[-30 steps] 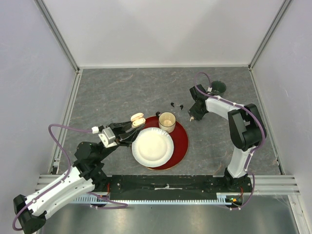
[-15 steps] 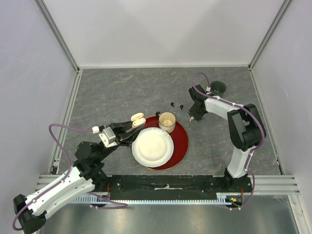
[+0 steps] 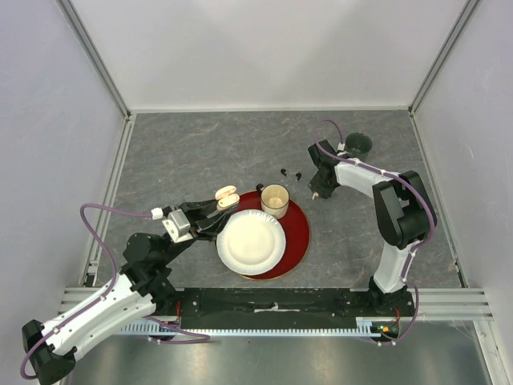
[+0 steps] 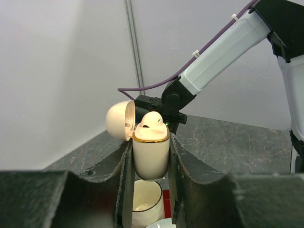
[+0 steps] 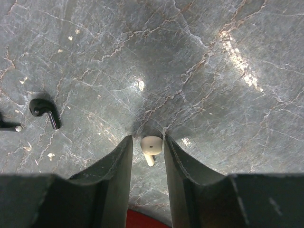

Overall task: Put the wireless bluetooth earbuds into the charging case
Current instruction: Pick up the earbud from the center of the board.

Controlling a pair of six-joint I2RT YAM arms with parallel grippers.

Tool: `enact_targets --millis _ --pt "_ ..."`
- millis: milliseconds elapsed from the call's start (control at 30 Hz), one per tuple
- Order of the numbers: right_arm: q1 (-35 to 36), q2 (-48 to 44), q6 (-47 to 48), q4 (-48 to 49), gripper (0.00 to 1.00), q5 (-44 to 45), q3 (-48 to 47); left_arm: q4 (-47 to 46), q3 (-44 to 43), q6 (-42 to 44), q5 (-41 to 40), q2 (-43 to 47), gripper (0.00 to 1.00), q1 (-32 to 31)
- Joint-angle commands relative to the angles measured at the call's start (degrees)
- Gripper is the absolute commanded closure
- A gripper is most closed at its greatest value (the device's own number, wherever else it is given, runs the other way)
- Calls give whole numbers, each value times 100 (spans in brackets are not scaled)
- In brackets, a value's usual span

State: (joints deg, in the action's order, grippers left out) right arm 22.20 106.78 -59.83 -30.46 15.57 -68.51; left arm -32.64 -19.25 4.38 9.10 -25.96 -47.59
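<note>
Barely any change in past sec: R fingers (image 5: pixel 114 175) still straddle white earbud (image 5: pixel 151 145) on tabletop (image 5: pixel 213 71), right of centre, not clenched yet. L fingers (image 4: pixel 107 175) clamp open charging case (image 4: pixel 151 152) left of centre. Pick-up still pending.

No text, label, brand, number or sign can be read anywhere.

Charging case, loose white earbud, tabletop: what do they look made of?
By look only: charging case is glossy cream plastic, judging by its sheen, with a gold-coloured rim, maybe metallised. The white earbud is smooth white plastic, probably. The table is grey, marble-veined and semi-gloss with glare patches; stone or laminate, can't tell.
</note>
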Motion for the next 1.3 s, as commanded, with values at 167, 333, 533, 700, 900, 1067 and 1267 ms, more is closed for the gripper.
enact_targets --millis 167,333,533,700,900,1067,1267 --pt "74 97 -186 -268 60 60 110 -172 -132 124 -111 99 98 4" --pt "83 115 -204 -277 62 51 101 -172 -132 107 -119 108 98 4" --pt "74 176 -222 -268 66 42 127 -198 -150 107 -102 38 98 4" --pt "83 194 -222 -250 68 77 136 -207 -150 107 -102 20 98 13" --pt "83 203 -151 -197 76 42 171 -207 -150 89 -119 20 98 4" --pt "83 89 -47 -66 85 -19 259 -216 -167 98 -128 -23 98 4" --pt "83 -192 305 198 100 -160 312 -234 -194 89 -84 -59 98 4"
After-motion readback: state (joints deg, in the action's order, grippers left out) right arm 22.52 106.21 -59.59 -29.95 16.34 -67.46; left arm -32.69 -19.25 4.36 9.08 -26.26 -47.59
